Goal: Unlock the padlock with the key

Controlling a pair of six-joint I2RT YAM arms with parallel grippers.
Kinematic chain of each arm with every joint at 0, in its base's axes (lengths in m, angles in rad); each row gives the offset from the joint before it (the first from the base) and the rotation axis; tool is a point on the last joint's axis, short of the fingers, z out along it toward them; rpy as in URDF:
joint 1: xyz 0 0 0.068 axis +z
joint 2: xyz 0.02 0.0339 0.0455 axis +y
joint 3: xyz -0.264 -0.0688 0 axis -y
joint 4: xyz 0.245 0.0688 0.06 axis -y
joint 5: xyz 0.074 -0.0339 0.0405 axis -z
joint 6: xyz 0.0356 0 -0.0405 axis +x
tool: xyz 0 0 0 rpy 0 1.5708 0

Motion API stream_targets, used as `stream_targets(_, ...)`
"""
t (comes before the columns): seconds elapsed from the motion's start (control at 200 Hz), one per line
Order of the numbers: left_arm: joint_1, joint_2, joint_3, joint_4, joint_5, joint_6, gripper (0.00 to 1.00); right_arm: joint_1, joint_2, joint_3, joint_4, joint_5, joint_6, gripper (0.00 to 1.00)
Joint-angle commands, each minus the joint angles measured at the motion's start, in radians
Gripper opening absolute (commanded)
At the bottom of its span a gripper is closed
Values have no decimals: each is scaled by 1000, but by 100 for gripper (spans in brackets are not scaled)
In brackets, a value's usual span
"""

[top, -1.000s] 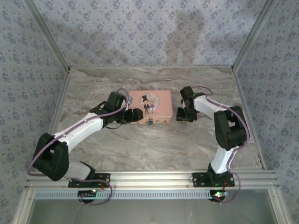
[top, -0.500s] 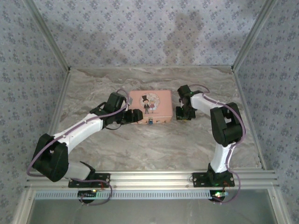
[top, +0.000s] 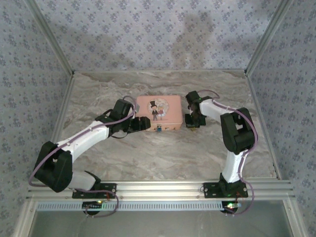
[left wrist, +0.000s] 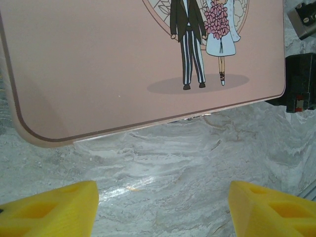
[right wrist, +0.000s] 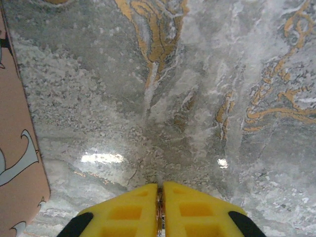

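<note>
OK, status: early stage, nothing at the lock yet. The padlock (top: 159, 130) hangs at the near front edge of the pink tin (top: 159, 109), roughly mid-width, tiny and dark. From the overhead I can't tell if its shackle is shut, but nothing is at it, so I count it as locked.

Right pincer (right wrist: 159, 190) is down at the bench (top: 163, 158) just right of the tin. Its fingers (right wrist: 128, 212) are pressed together with a thin metallic sliver between the pads. I take that sliver to be the key (right wrist: 159, 207), though too little of it shows to be sure.

Left pincer (left wrist: 163, 207) hovers by the tin's left front corner, spread wide with nothing between the tips. It's not touching the tin as far as the wrist view shows. Overhead puts it just left of the padlock.

Done, by my read: key pinched.

Left to do:
- lift the key off the bench and carry it round to the tin's front
- line it up with the keyhole, insert, turn, shackle free

Left arm probably has to steady the lock or tin for that, and it's placed for it. Keyhole orientation is too small to make out.
</note>
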Motion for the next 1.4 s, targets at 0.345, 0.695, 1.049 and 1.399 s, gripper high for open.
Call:
stream_targets(0.345,-8,-25,25,40,-20,-33,70,0,-206,-110,-12,-47,59,0)
stream_targets(0.695,-2,-29,176,141,71,-41,98,-40,-500,86,-64,-283,97,0)
stream_targets(1.049,13,35,301,540,348,-143,69,-12,-550,261,55,-667,272,0)
stream_targets(1.399,-23,147,396,796,543,-278,81,19,-556,268,226,-834,444,0)
